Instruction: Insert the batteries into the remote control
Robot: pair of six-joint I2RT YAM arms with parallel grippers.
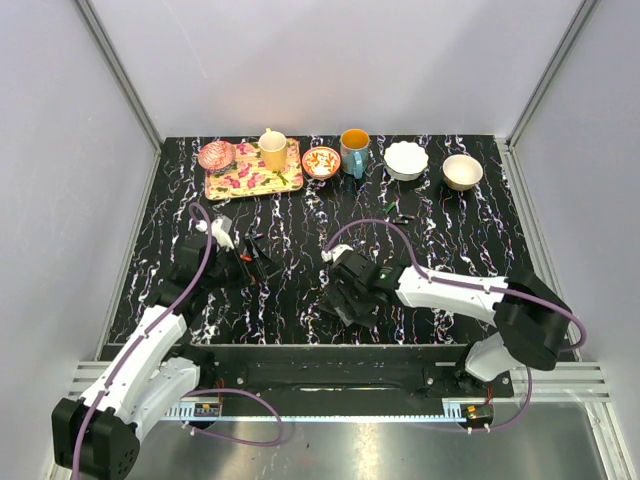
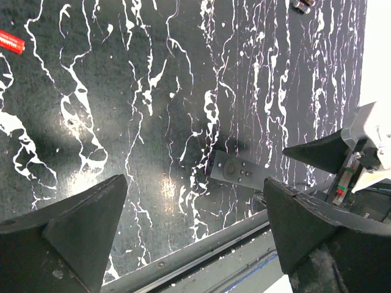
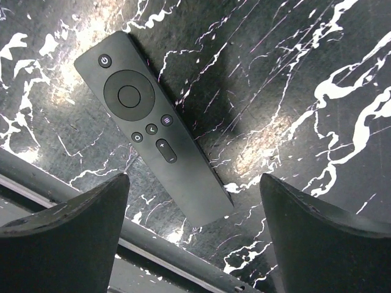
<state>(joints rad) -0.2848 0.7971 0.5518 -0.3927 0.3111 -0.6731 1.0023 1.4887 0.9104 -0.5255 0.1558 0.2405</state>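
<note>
Two arms over a black, white-veined surface [image 1: 300, 320]. The remote [image 3: 153, 128] lies flat and face up close to the near edge, slightly right of centre, just beside the metal rail [image 3: 183, 256] that runs along that edge. It sits directly under the right arm [image 1: 450, 290], which hides it in the top view. The right jaws are released and spread wide, hanging above the remote's lower half without touching it. The left arm [image 1: 150, 350] reaches over the left part of the surface. Its jaws are also released and hold nothing, and the remote [image 2: 235, 170] lies well apart from them.

Markings on the remote are button icons only: a power symbol at the top end, a large ring pad below it, then three small round buttons and a bar with plus and minus signs.

Along the far edge, left to right: a floral tray [image 1: 240, 185] carrying a pink glass bowl [image 1: 216, 155] and a yellow cup [image 1: 273, 150], a patterned bowl [image 1: 321, 162], an orange mug [image 1: 354, 150], a white bowl [image 1: 406, 160] and a beige bowl [image 1: 462, 172].
</note>
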